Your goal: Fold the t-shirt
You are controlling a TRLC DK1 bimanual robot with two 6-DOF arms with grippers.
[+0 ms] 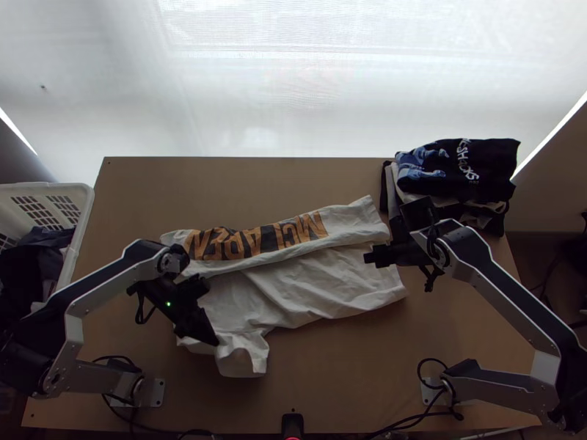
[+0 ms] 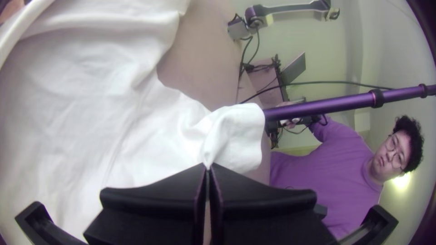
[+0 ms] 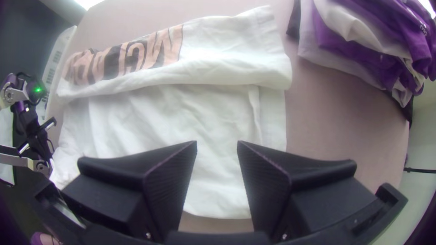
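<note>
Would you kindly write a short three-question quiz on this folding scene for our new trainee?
1. Which part of the white fabric t-shirt with orange lettering is the black left end effector pinching?
A) The lettering
B) A sleeve
C) The far edge

2. True or false: the black right end effector is shut on the shirt.

3. Fill in the blank: seen from the arms' side, the white plastic basket with slotted walls is at the ____ side of the light wooden table.

Key: 1 B; 2 false; 3 left.
</note>
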